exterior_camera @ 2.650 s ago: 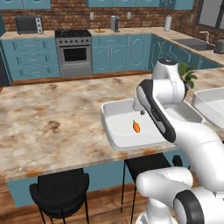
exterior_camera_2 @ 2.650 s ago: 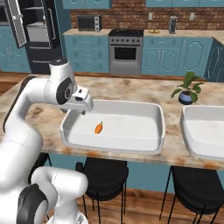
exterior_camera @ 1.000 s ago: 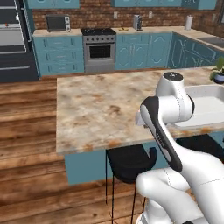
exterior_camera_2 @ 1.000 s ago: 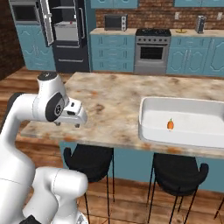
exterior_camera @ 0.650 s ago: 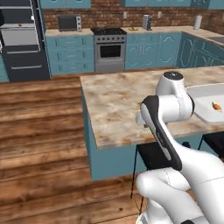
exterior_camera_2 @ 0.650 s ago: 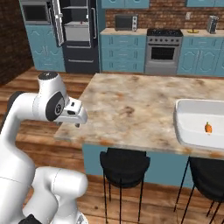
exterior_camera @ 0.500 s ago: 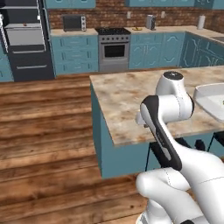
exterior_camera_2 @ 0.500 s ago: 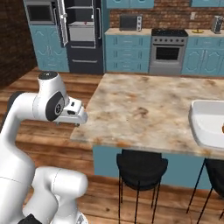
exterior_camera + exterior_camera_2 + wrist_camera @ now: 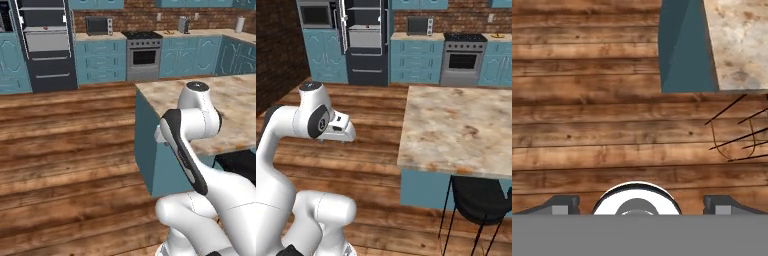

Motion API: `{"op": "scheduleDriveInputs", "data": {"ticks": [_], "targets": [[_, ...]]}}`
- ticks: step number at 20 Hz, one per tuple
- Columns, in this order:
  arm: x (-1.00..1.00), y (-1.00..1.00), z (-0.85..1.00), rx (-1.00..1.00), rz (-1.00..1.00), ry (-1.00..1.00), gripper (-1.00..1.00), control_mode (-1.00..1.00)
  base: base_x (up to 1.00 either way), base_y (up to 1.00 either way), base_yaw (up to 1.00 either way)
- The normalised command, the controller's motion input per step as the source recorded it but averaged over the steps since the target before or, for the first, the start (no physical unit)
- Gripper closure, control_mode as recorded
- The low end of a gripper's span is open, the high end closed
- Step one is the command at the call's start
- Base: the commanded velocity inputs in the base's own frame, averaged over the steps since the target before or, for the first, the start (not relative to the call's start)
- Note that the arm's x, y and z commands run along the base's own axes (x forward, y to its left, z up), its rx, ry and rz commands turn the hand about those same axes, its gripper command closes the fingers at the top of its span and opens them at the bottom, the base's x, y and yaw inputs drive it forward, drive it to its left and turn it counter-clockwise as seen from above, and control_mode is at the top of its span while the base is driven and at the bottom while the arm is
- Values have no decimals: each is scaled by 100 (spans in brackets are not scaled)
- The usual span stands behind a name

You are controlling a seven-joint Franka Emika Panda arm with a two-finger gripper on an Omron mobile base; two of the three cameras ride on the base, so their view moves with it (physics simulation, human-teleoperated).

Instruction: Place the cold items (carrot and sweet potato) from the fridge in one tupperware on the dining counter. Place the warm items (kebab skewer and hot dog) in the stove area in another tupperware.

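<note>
My gripper (image 9: 641, 205) is open and holds nothing, its two dark fingertips (image 9: 559, 204) set wide apart over the wooden floor. The hand hangs just off the left end of the dining counter (image 9: 461, 130), a beige marbled top on a teal base (image 9: 684, 50). Its corner shows in the hand view (image 9: 737, 45). The dark grey fridge (image 9: 363, 40) stands at the back wall, with pale shelves showing, and is also seen at the back left (image 9: 45, 60). The stove area (image 9: 463, 57) with its steel oven front lies to the fridge's right (image 9: 142, 55).
A black stool (image 9: 478, 200) stands under the dining counter, and its thin legs (image 9: 737, 135) show near the hand. A microwave (image 9: 418, 25) sits on the teal cabinets between fridge and stove. Wide wooden floor (image 9: 65, 150) stretches from the counter to the fridge.
The base has driven left along the dining counter, so both views shifted. The tupperware with the carrot slid out of frame to the right and the fridge came closer. The gripper stayed open.
</note>
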Motion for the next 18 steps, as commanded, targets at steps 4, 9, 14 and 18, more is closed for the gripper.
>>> {"op": "scheduleDriveInputs", "data": {"ticks": [4,9,14,18], "targets": [[0,0,0,0,0,0,-100,100,1,100,-4],[0,0,0,0,0,0,-100,100,32,100,2],[0,0,0,0,0,0,-100,100,96,78,29],[0,0,0,0,0,0,-100,100,100,61,-19]]}}
